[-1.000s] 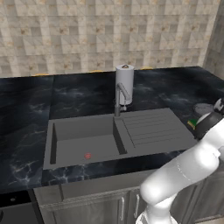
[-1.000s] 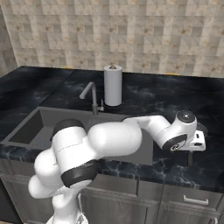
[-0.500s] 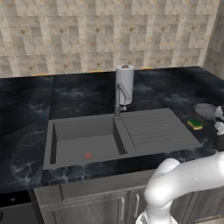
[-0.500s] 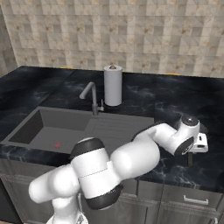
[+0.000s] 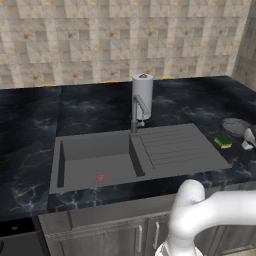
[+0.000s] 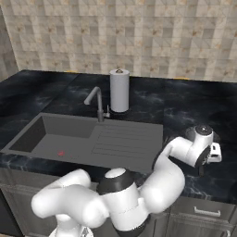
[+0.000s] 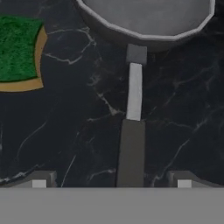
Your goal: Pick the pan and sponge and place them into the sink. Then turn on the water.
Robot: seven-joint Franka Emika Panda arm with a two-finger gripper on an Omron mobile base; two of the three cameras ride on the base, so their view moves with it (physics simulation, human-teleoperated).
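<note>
1. The round, shallow dark grey frying pan [image 7: 146, 17] with its long thin handle [image 7: 132, 131] lies on the black marbled table [image 5: 30, 125], well to the right of the matte grey rectangular sink [image 5: 95, 162] and beyond its ribbed drainboard [image 5: 175, 145].
2. The small green-and-yellow sponge block [image 7: 19, 52] sits green face up just beside the pan, apart from it, between pan and drainboard.
3. The pincer [image 7: 111, 181] hovers above the handle with its tips spread wide on either side, holding nothing.
4. The pan looks rigid and fairly heavy, with its weight in the bowl; taken far out on the handle it would likely droop or twist.
5. The handle is narrow and probably smooth, so the better hold is across its dark broad section, closer to the bowl if reach allows.
6. The sponge should be light and soft; a grip across its short sides would suit.
7. No stream runs from the grey angular faucet [image 5: 139, 107]; a pale grey capped cylinder [image 5: 142, 89] stands behind it.
</note>
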